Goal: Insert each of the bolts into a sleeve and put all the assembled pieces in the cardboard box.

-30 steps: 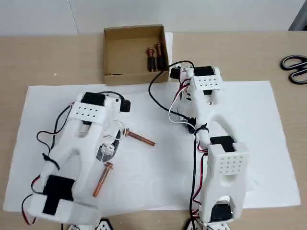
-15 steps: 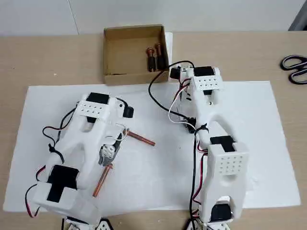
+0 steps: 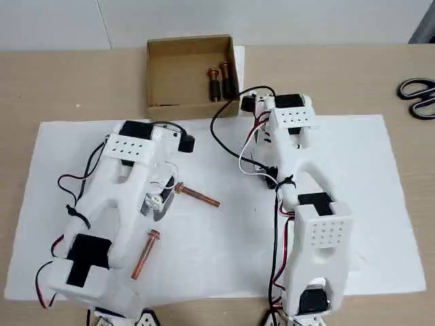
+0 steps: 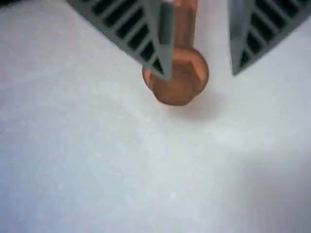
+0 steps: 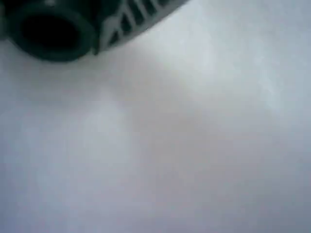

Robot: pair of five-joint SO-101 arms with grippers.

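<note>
One copper-coloured bolt point(image 4: 177, 80), hexagonal head

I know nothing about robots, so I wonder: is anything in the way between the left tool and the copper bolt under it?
Nothing visible does. The left tool is open, and the bolt lies on the white paper with its head between the tool's fingers.

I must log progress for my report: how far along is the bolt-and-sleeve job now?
Done: two assembled pieces lie in the cardboard box. In hand: the open left gripper straddles a bolt on the paper, and the right gripper holds a black sleeve. Left: that bolt and a second loose bolt need sleeves and boxing.
</note>
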